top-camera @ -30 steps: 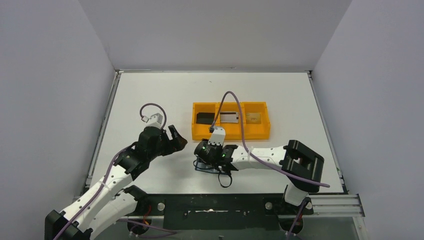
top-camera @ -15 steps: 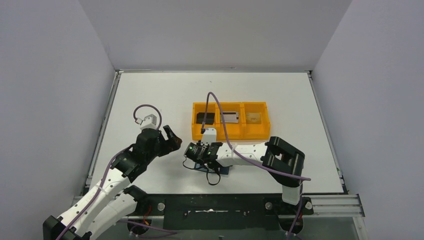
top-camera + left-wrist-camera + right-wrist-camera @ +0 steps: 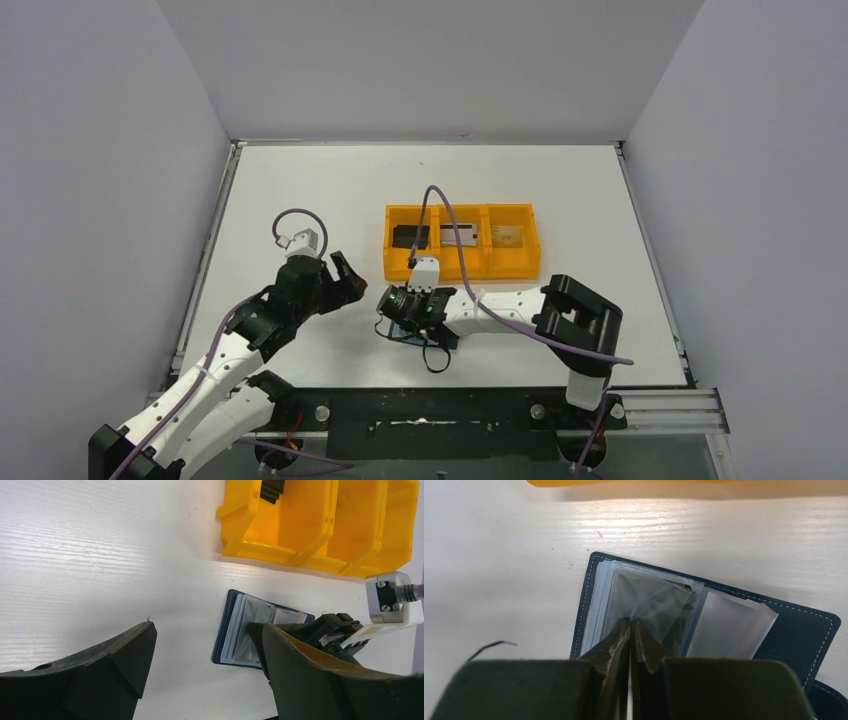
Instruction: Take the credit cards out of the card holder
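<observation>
One sleeve [image 3: 654, 597] of the card holder [image 3: 796, 630] sits pinched in the right pincer [image 3: 630, 627].

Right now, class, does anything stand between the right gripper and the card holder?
Nothing visible does. The right gripper is shut on a clear sleeve of the open card holder.

Nothing legible appears anywhere: the credit cards [image 3: 411, 236] in the orange tray [image 3: 500, 268] are too small to read, and the open card holder [image 3: 794, 635] shows no print on its clear sleeves [image 3: 729, 625].
</observation>
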`<state>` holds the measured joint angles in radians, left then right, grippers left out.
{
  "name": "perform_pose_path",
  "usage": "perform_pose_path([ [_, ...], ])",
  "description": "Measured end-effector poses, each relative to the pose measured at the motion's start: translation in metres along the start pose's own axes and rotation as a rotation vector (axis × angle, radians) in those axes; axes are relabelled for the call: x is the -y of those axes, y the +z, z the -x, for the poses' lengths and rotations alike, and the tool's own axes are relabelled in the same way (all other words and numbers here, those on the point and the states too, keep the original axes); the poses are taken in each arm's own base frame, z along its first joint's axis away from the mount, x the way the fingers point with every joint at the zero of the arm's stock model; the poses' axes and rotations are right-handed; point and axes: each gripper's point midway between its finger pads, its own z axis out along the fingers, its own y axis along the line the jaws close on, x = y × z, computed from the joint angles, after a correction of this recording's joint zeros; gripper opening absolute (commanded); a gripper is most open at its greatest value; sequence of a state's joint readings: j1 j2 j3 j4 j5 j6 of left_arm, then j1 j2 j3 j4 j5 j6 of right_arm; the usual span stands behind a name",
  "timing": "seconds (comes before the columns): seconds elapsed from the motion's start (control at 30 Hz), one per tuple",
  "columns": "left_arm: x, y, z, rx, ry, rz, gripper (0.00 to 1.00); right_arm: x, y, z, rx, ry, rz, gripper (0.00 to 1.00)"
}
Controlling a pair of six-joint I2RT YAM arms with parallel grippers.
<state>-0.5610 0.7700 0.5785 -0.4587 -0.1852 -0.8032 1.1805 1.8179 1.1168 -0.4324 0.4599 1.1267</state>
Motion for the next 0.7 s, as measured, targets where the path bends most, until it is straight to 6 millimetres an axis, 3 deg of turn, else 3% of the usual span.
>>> perform_pose_path([
  [0.37,0.029,0.008,-0.017,-0.104,0.019,-0.141,0.78,0.014,-0.012,-0.001,-0.008,0.089,0.151,0.00],
  [0.7,0.054,0.020,-0.053,-0.290,0.041,-0.295,0.71,0.015,-0.017,-0.001,0.007,0.166,0.260,0.00],
])
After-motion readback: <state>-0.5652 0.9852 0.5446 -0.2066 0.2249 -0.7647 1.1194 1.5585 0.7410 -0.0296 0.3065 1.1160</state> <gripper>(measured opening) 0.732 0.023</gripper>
